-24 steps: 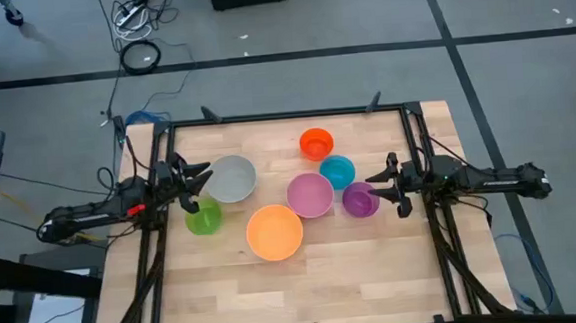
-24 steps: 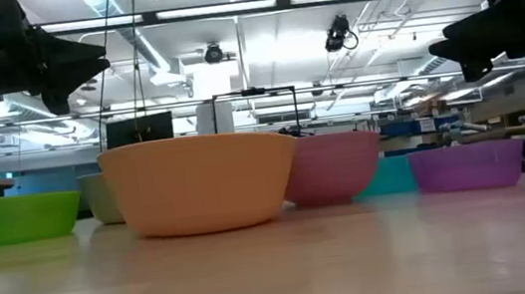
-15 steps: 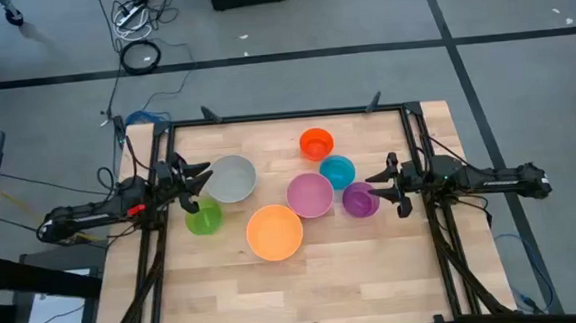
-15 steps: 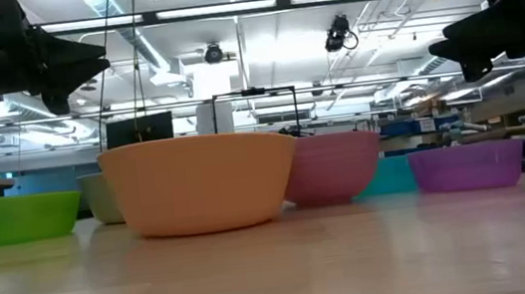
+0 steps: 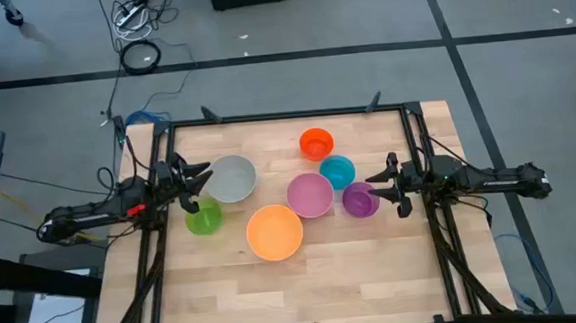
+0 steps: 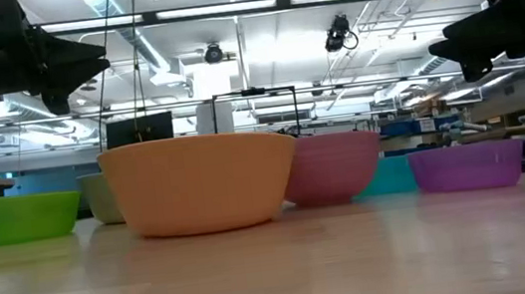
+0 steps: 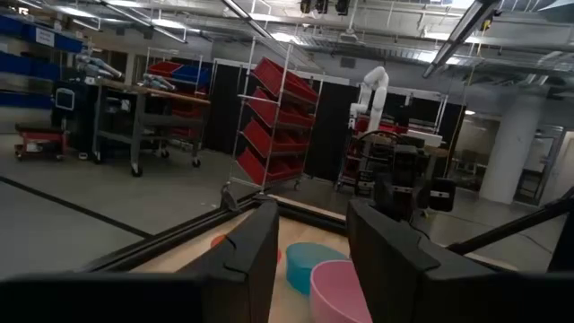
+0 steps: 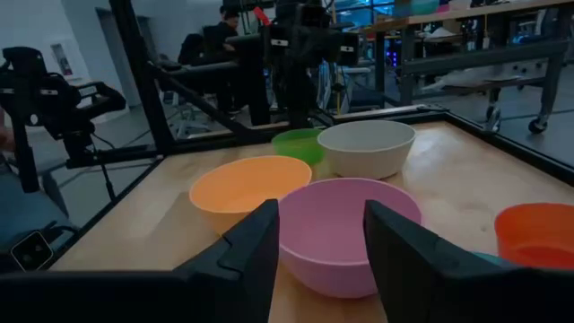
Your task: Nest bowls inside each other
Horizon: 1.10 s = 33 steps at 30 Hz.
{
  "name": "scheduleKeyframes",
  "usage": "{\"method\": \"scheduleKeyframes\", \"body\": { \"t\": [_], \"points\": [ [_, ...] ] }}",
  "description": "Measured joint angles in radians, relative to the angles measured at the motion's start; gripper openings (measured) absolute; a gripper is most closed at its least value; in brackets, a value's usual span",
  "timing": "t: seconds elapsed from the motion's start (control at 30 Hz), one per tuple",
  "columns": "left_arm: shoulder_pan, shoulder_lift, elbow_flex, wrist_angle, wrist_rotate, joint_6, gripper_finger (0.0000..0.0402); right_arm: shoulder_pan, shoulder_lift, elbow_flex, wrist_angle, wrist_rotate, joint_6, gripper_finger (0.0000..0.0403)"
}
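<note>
Seven bowls stand apart, each on its base on the wooden table: grey-white [image 5: 232, 178], green [image 5: 203, 220], light orange [image 5: 274, 232], pink [image 5: 310, 195], teal-blue [image 5: 337, 172], red-orange [image 5: 316, 144] and purple [image 5: 359, 199]. My left gripper [image 5: 199, 181] hovers open at the table's left edge, above and between the grey-white and green bowls, fingers level toward the right. My right gripper [image 5: 377, 188] hovers open at the right edge, just right of the purple bowl, pointing left. In the low view both the left gripper [image 6: 82, 64] and the right gripper [image 6: 451, 44] hang well above the bowls.
A black frame [image 5: 285, 115] borders the table's far edge and both sides. Bare wood [image 5: 296, 291] lies along the near part of the table. The room behind holds red shelving [image 7: 278, 117] and other benches.
</note>
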Motion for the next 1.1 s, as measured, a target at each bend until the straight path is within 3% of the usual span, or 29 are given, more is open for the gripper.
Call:
{"method": "scheduleKeyframes", "body": {
  "t": [0.6, 0.87, 0.97, 1.1],
  "points": [
    [0.0, 0.0, 0.0, 0.009, 0.0, -0.001, 0.0143, 0.0, 0.0, 0.0, 0.092, 0.004, 0.0, 0.0155],
    [0.0, 0.0, 0.0, 0.043, 0.0, -0.132, 0.0143, 0.0, 0.0, 0.0, 0.387, 0.14, 0.122, 0.0155],
    [0.0, 0.0, 0.0, 0.102, 0.0, -0.181, 0.0143, -0.001, 0.0, 0.001, 0.478, 0.18, 0.079, 0.0154],
    [0.0, 0.0, 0.0, 0.155, 0.0, -0.187, 0.0143, -0.001, 0.0, 0.003, 0.474, 0.203, 0.027, 0.0153]
  ]
}}
